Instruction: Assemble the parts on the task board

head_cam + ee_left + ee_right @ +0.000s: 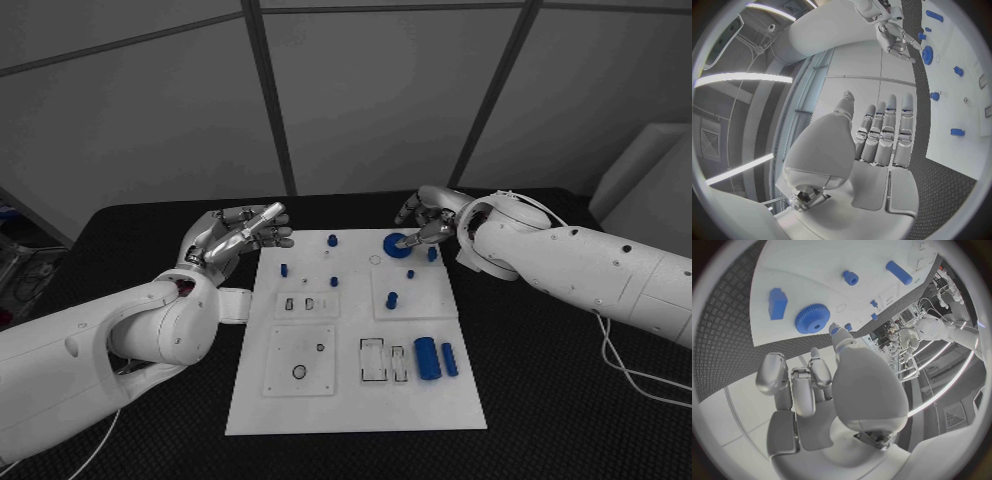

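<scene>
The white task board (361, 400) lies in the middle of the black table. A blue gear (397, 243) sits near the board's far edge, with a small blue block (431, 254) beside it. My right hand (428, 222) hovers over the far right corner, holding nothing, one fingertip right beside the gear (812, 318); I cannot tell if it touches. My left hand (238, 235) is raised off the board's far left corner, fingers straight and empty (879, 145). Two blue cylinders (427, 355) lie at the near right. Several small blue pegs (335, 282) stand mid-board.
Clear inset plates with slots and holes sit on the board at the left (299, 372) and near middle (375, 360). Black table (548, 400) surrounds the board. A grey panelled wall stands behind, and a white object (649, 170) at the far right.
</scene>
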Tool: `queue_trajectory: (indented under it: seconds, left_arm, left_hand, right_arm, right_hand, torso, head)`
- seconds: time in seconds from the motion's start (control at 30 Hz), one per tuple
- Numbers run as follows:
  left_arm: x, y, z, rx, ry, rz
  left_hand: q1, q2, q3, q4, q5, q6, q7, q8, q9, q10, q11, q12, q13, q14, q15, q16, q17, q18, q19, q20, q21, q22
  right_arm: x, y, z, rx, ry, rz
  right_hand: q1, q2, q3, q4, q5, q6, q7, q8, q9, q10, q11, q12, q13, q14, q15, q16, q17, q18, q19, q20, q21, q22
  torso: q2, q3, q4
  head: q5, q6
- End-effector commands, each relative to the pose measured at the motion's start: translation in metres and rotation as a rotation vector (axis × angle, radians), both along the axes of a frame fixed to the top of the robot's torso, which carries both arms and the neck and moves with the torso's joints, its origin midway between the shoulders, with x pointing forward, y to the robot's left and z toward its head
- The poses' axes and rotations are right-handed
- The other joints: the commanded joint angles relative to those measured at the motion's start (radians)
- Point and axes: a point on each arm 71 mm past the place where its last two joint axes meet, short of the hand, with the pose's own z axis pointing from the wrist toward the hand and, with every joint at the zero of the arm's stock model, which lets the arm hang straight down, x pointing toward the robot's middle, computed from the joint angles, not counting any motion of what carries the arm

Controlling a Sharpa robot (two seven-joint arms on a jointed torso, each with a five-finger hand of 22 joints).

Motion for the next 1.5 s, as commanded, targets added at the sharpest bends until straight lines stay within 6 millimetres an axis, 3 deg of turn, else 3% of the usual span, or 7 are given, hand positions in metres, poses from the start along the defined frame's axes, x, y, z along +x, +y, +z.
queue_trajectory:
  seconds: [0.03,0.47,1.2,1.5]
  left_arm:
    - [0.000,-0.001,0.002,-0.001,-0.009,-0.014]
    - [0.000,-0.001,0.001,-0.001,-0.008,-0.013]
    - [0.000,-0.001,0.001,0.000,-0.007,-0.012]
    - [0.000,-0.001,0.001,0.001,-0.005,-0.012]
  left_hand:
    - [-0.001,0.006,-0.001,-0.005,-0.006,-0.001,0.002,-0.004,-0.001,-0.006,0.002,-0.003,-0.001,-0.004,0.005,-0.005,0.002,0.047,-0.007,0.003,0.007,0.001]
    - [-0.001,0.006,-0.001,-0.005,-0.006,-0.001,0.002,-0.004,-0.001,-0.006,0.002,-0.003,-0.001,-0.004,0.005,-0.005,0.002,0.047,-0.008,0.003,0.007,0.001]
    - [-0.001,0.008,0.000,-0.006,-0.006,-0.001,0.002,-0.003,-0.001,-0.007,0.002,-0.003,-0.001,-0.004,0.005,-0.005,0.002,0.047,-0.009,0.003,0.007,0.002]
    - [-0.001,0.008,0.000,-0.006,-0.006,-0.001,0.002,-0.003,-0.001,-0.007,0.002,-0.003,-0.001,-0.004,0.005,-0.005,0.002,0.047,-0.009,0.003,0.007,0.002]
  right_arm:
    - [0.000,0.000,-0.003,-0.019,0.020,0.008]
    - [0.002,-0.001,-0.010,-0.026,0.038,0.006]
    - [0.002,0.002,-0.018,-0.039,0.072,0.022]
    - [0.002,0.002,-0.016,-0.023,0.042,0.016]
  right_hand:
    - [0.008,0.002,0.000,0.006,0.003,-0.007,0.000,-0.004,-0.001,-0.003,0.007,0.006,0.000,0.091,0.007,0.004,0.189,-0.015,0.001,0.006,0.005,0.000]
    - [0.011,0.007,0.001,0.011,0.003,-0.005,0.001,0.000,-0.002,0.000,0.007,0.012,0.008,0.092,0.008,0.005,0.192,-0.016,0.002,0.008,0.006,0.002]
    - [0.027,0.035,0.016,0.017,0.017,0.043,-0.008,0.032,0.001,0.021,0.000,0.046,0.050,0.093,0.004,0.007,0.197,-0.016,0.004,0.006,0.013,0.012]
    - [0.034,0.084,0.057,0.012,0.017,0.128,-0.027,0.048,0.001,0.049,-0.016,0.083,0.094,0.094,-0.009,0.009,0.201,-0.019,0.011,-0.004,0.021,0.026]
  torso:
    - [0.000,0.0020,-0.0027]
    - [0.001,0.0018,-0.0007]
    - [0.002,0.0032,-0.0003]
    - [0.002,0.0037,-0.0014]
  head:
    - [0.002,-0.002]
    - [-0.001,-0.006]
    - [-0.001,-0.014]
    - [0.000,-0.015]
